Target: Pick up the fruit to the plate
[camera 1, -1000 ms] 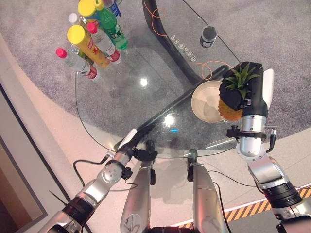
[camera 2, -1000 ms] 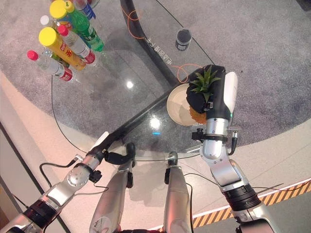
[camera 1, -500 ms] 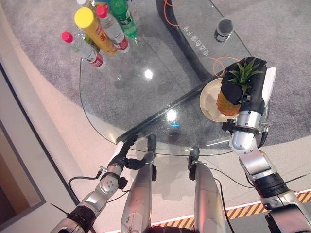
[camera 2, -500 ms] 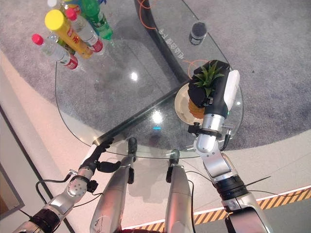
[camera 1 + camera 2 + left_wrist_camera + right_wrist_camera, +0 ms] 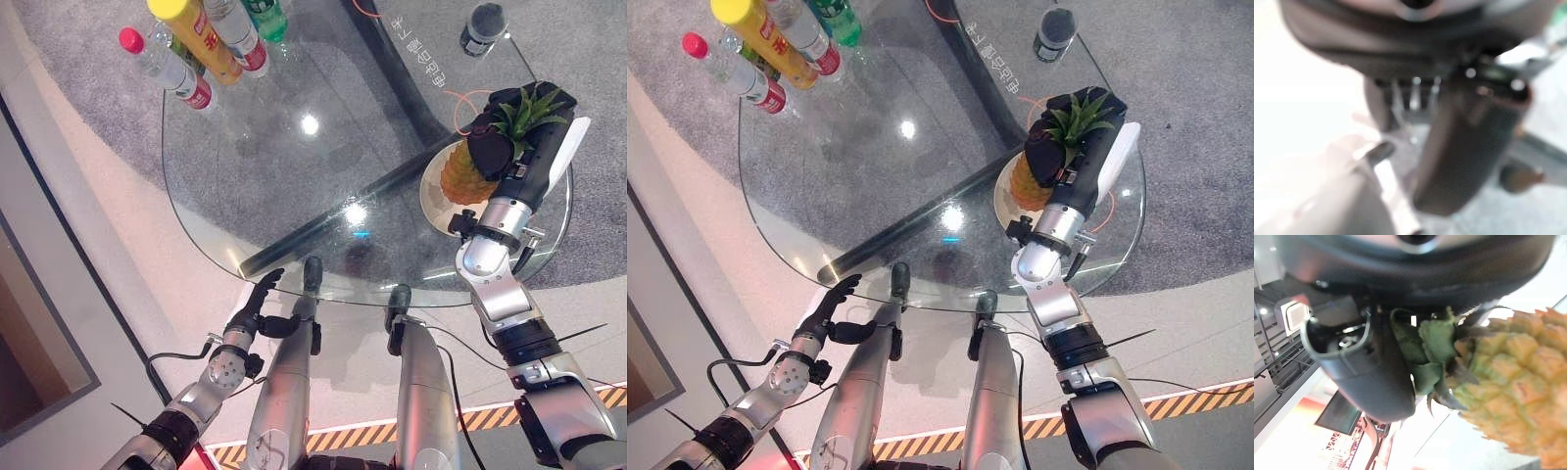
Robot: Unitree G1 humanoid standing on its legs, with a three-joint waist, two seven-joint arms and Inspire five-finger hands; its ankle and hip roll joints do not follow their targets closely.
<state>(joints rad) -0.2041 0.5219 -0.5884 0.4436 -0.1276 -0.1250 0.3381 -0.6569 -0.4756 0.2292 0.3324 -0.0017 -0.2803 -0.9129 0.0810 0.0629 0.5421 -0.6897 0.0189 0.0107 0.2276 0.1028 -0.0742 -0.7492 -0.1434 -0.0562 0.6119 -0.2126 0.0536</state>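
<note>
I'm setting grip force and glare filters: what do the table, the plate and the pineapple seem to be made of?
Table: clear glass, glossy; the carpet shows through it and lamps glint on it.
Plate: cream and smooth, perhaps ceramic or plastic; the look leaves it open.
Pineapple: rough, scaly orange-yellow rind with stiff green leaves, held by the right hand; real or imitation cannot be told.

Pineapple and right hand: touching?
Touching: the right wrist view shows the right hand with fingers curled around the pineapple at its crown.
</note>
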